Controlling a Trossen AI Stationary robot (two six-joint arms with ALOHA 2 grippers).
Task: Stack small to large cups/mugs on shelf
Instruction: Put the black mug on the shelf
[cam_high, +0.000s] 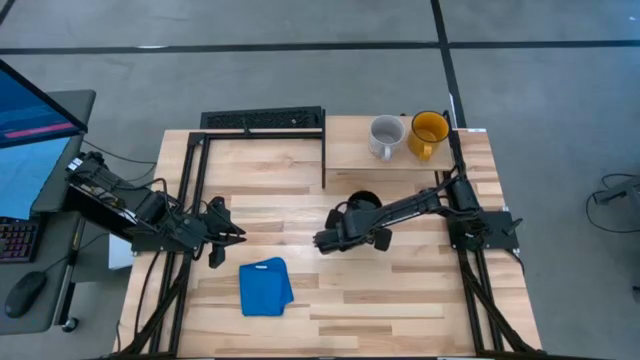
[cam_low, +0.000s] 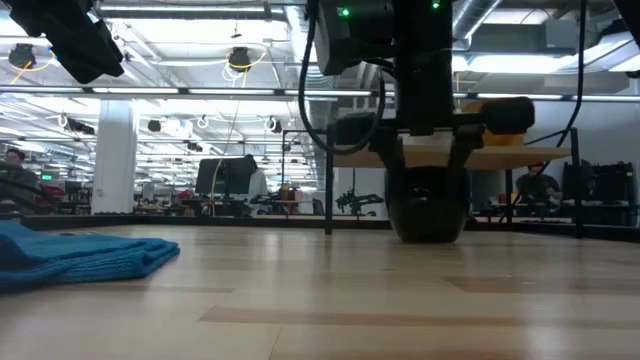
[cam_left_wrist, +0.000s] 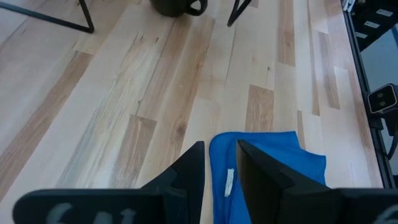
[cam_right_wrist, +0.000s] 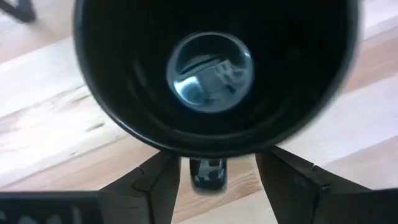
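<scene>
The black mug (cam_high: 365, 203) stands upright on the tabletop in front of the shelf (cam_high: 350, 150). My right gripper (cam_high: 372, 230) hangs over it, pointing down and open. In the right wrist view its fingers (cam_right_wrist: 158, 183) stand on either side of the mug's handle (cam_right_wrist: 208, 173), and I see no touch. The pale grey mug (cam_high: 386, 137) and the yellow mug (cam_high: 428, 133) stand side by side on the shelf board. My left gripper (cam_high: 225, 235) waits open at the table's left, above the blue cloth (cam_left_wrist: 267, 168).
The blue folded cloth (cam_high: 265, 287) lies near the table's near edge, left of centre. A black metal frame (cam_high: 262, 120) stands at the far left of the table. Bare wood lies between the cloth and the black mug (cam_low: 428, 215).
</scene>
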